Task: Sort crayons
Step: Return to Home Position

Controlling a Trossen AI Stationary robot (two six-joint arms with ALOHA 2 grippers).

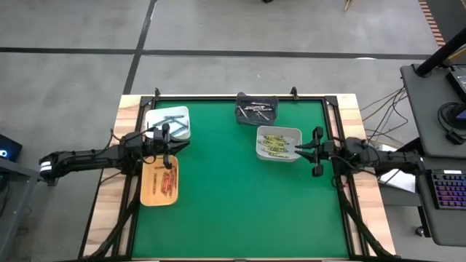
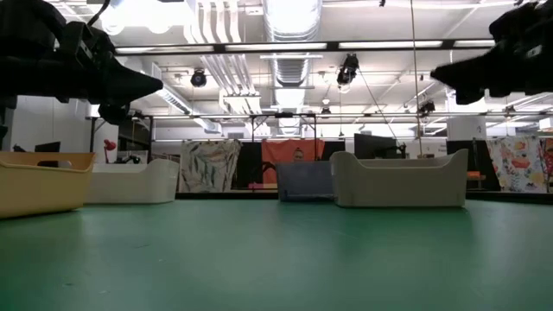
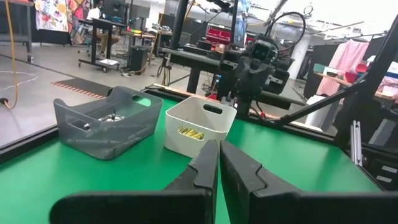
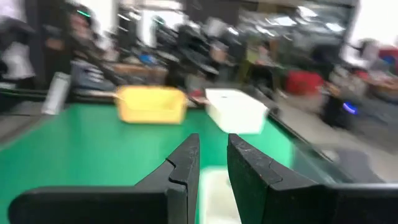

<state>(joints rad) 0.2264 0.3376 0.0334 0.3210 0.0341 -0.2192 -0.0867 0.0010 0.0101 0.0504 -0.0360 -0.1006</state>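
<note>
The crayons lie sorted in four containers. Red ones fill a tan tray [image 1: 160, 182] and green-blue ones a white tray [image 1: 169, 122], both at the left. Grey-white ones [image 3: 112, 116] sit in a dark grey bin [image 1: 256, 109] at the far edge. Yellow ones [image 3: 191, 132] sit in a white bin [image 1: 278, 143]. My left gripper [image 1: 177, 143] hangs shut and level above the gap between the two left trays, holding nothing. My right gripper [image 1: 298, 150] hangs level at the white bin's right rim, open by a narrow gap [image 4: 213, 158] with nothing in it.
The green mat [image 1: 233, 204] has free room in the middle and toward the near edge. A black frame rail [image 1: 240, 97] runs round the table. A desk with a keyboard [image 1: 445, 196] stands off the table's right side.
</note>
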